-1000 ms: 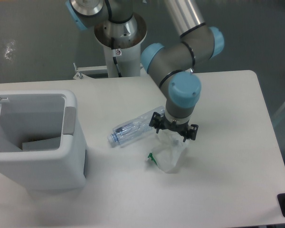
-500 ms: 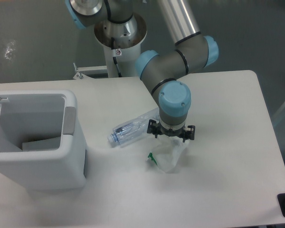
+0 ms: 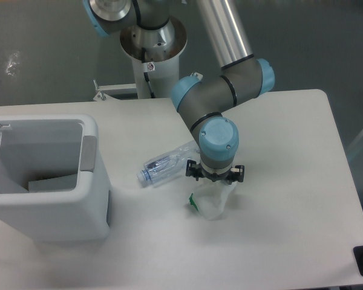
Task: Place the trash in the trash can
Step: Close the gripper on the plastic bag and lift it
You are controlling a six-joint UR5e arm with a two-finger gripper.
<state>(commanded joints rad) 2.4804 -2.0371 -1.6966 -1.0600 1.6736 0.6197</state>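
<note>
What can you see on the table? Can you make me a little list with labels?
robot hand: right above the wrapper, fingers hidden, can't tell if open or shut
wrapper: crumpled, white with green print, lying on the table
bottle: clear, crushed, on its side, left of the hand
bin: big, white, open top, at the left edge of the table
inside the bin: something flat and pale at the bottom
trash in the bin yet: neither the wrapper nor the bottle
</note>
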